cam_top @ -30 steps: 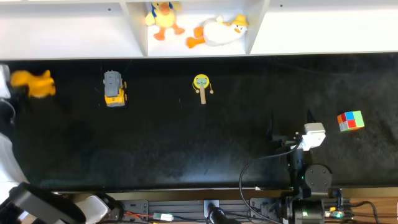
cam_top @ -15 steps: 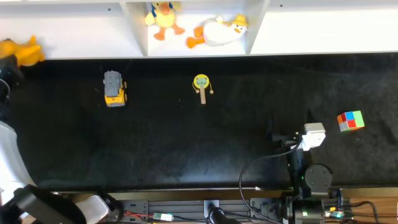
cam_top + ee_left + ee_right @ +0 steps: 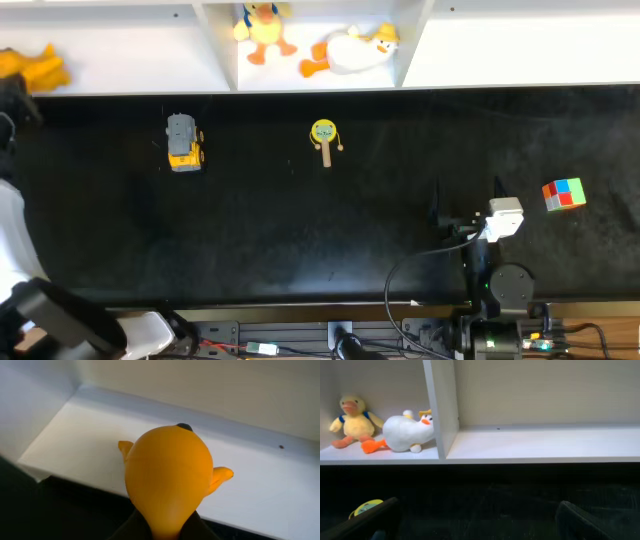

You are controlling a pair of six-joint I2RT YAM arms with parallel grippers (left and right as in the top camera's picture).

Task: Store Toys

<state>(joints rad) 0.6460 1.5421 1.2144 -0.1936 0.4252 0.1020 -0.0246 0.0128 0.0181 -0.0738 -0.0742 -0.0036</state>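
Observation:
My left gripper [image 3: 165, 532] is shut on an orange toy [image 3: 169, 480], holding it over the front edge of the white shelf's left compartment [image 3: 90, 455]; in the top view the orange toy [image 3: 32, 68] sits at the far left over the shelf. On the black table lie a yellow-grey toy truck [image 3: 183, 141], a yellow rattle [image 3: 324, 138] and a coloured cube [image 3: 563, 194]. A yellow duck [image 3: 263, 28] and a white duck plush [image 3: 352, 50] lie in the middle compartment. My right gripper [image 3: 475, 520] stands open well above the table's right half.
The white shelf [image 3: 520, 55] runs along the table's back edge, with dividers [image 3: 440, 410] between compartments. The right compartment [image 3: 545, 440] holds nothing. Cables [image 3: 430, 265] lie by the right arm's base.
My left gripper has carried the orange toy up from the table's left edge to the shelf's left compartment. The right arm has not moved.

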